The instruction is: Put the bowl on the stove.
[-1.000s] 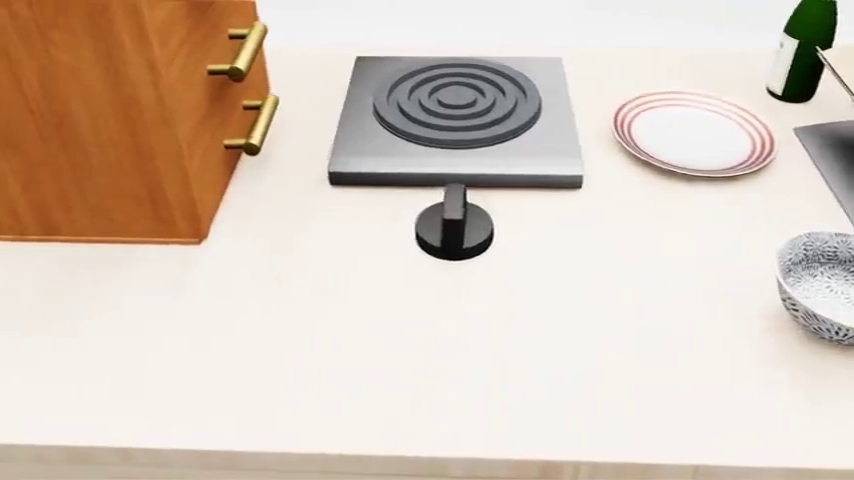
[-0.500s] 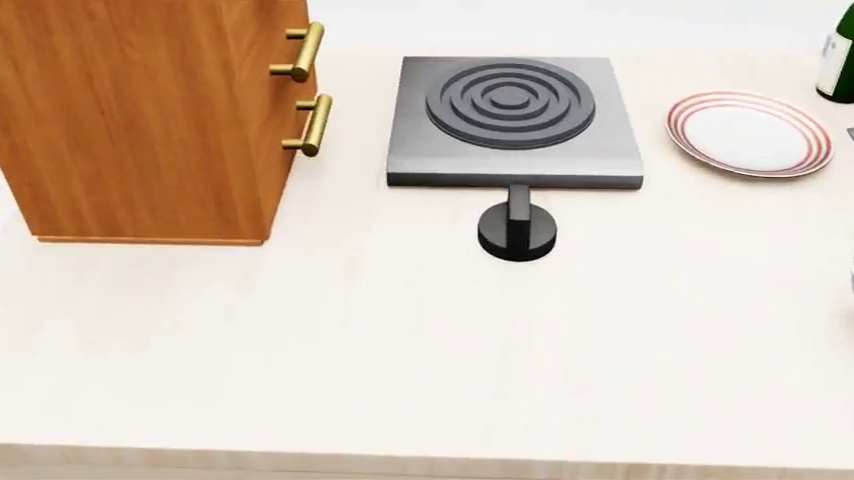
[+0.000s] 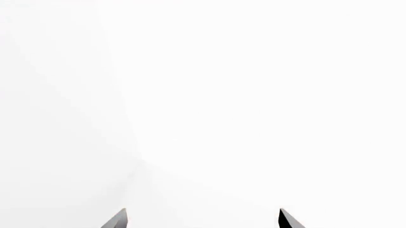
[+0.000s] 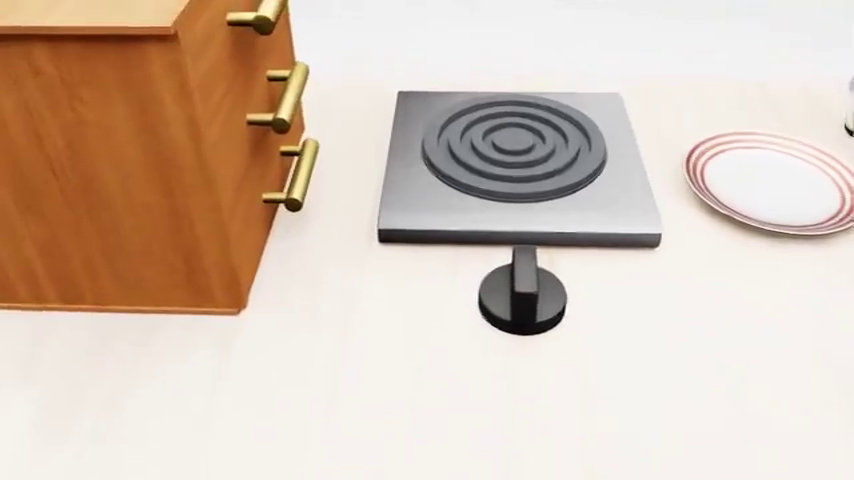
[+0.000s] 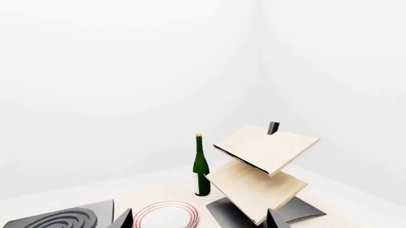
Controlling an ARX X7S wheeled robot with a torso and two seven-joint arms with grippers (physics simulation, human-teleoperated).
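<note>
While neither arm shows from the head camera, both wrist views show 2 fingertips spread apart: left gripper (image 3: 201, 219), right gripper (image 5: 200, 219) away from the stove (image 4: 518, 166).

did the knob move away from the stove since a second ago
No. The knob sits just in front of the stove as before; both shift together in the head view, so the camera moved.

On the counter (image 4: 267, 400) we see a wooden drawer cabinet (image 4: 120, 170) at the left edge, three brass handles (image 4: 290, 172) on its side. A round black knob (image 4: 522, 296) sits near the middle. At the right edge lies a white plate (image 4: 774, 183) with red rings. In the right wrist view, we find a green bottle (image 5: 200, 166) upright beside a tilted two-tier wooden shelf (image 5: 263, 166).
</note>
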